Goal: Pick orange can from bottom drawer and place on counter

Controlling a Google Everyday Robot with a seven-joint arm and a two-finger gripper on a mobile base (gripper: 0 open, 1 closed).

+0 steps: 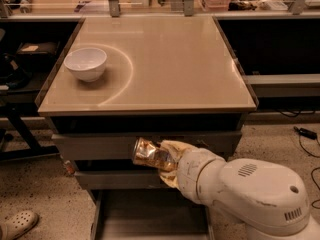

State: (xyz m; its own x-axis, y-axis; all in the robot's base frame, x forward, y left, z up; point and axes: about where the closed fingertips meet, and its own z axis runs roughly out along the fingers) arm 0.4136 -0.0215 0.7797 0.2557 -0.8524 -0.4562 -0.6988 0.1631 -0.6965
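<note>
1. The jaws clench the small shiny orange-gold metal can (151, 155), which lies tilted before the grey drawer fronts, above the open shallow grey bottom drawer (150, 220).
2. Lift it clear of the rim of the glossy beige bench (185, 59) first, then turn it upright.

the arm (250, 196) has a bulbous off-white moulded housing with scuffed, chipped edges. one slotted vent grille sits on the upper shell, a second low on the right side, with a small dark round hole near it. a rounded white wrist collar joins the tan-yellow end effector (167, 161), located at the orange can (147, 154), below the table (175, 59) edge.
</note>
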